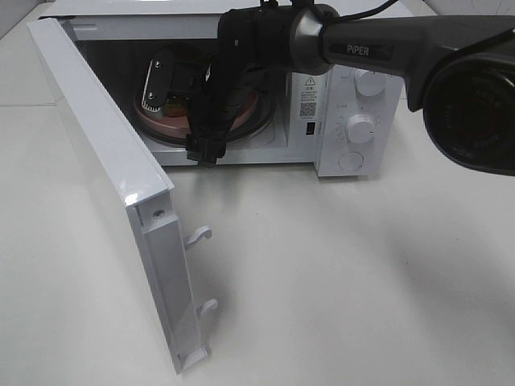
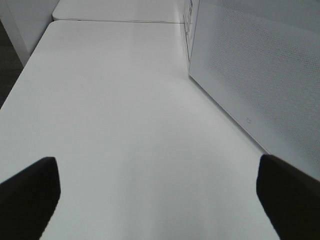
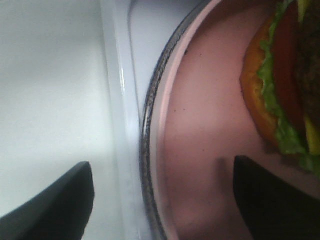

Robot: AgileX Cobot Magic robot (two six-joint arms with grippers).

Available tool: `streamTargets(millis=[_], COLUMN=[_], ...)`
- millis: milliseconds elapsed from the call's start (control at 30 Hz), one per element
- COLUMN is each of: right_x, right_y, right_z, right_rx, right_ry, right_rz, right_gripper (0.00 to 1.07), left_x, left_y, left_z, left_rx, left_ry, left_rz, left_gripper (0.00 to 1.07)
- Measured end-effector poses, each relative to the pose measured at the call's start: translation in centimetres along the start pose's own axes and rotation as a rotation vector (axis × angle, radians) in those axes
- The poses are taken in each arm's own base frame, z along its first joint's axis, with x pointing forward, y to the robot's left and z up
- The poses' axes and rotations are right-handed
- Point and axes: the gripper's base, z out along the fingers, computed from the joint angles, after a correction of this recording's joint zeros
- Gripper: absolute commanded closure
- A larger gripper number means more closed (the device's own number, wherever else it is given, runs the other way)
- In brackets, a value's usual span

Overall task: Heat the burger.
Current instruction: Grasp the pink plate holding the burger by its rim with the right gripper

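The burger [image 3: 282,75] sits on its pink dish [image 3: 200,150] inside the microwave [image 1: 354,88], just beyond the right fingers [image 3: 60,200], which stand wide astride the dish rim, gripping nothing. Loading looks done; next, back them out cleanly and shut the door [image 1: 96,137]. The left fingers [image 2: 30,195] gape wide over the table [image 2: 125,125].

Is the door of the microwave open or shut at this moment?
Open. The door stands swung out from the microwave, its latch hooks free, and the pink dish inside shows.
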Motion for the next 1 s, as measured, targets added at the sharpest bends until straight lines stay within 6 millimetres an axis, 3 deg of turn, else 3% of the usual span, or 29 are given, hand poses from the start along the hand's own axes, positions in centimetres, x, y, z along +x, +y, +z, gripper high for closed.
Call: streamTargets(millis=[367, 533, 833, 1000], right_x=[0.3, 0.8, 0.7, 0.7], right_y=[0.0, 0.8, 0.8, 0.8], right_z=[0.3, 1.6, 1.5, 1.5], right_rx=[-0.006, -0.048, -0.059, -0.060], right_ry=[0.001, 0.010, 0.009, 0.010], right_rz=[0.018, 0.037, 0.037, 0.036], right_gripper=[0.31, 0.31, 0.32, 0.37], left_x=[0.0, 0.0, 0.0, 0.0], left_y=[0.0, 0.0, 0.0, 0.0], left_z=[0.0, 0.0, 0.0, 0.0], left_rx=[0.000, 0.000, 0.000, 0.000], left_ry=[0.000, 0.000, 0.000, 0.000], left_rz=[0.000, 0.000, 0.000, 0.000], left_gripper=[0.07, 0.07, 0.07, 0.07])
